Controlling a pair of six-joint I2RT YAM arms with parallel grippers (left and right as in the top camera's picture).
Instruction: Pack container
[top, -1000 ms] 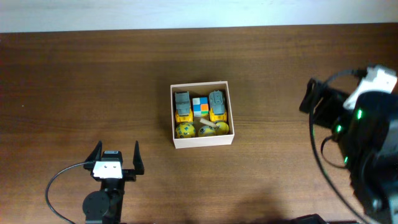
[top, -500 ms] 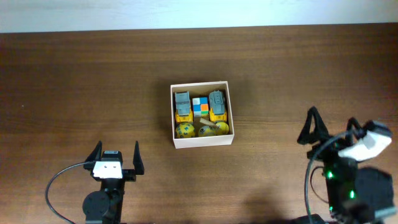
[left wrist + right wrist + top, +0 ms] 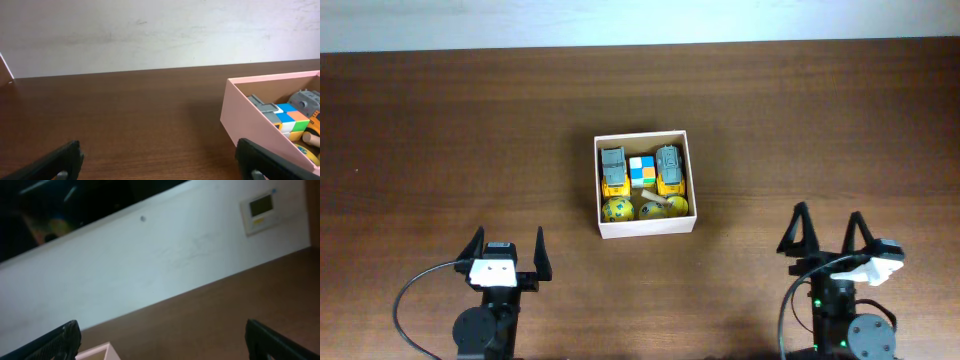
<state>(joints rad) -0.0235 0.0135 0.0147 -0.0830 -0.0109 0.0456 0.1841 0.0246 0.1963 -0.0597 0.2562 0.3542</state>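
The left gripper hangs wide open and empty over the desk. The container sits mid-desk, well apart from both arms, with toys inside. It looks light, and its thin cardboard walls would probably flex, so a gentle pinch over one side wall seems safest. The right gripper is also open and empty.
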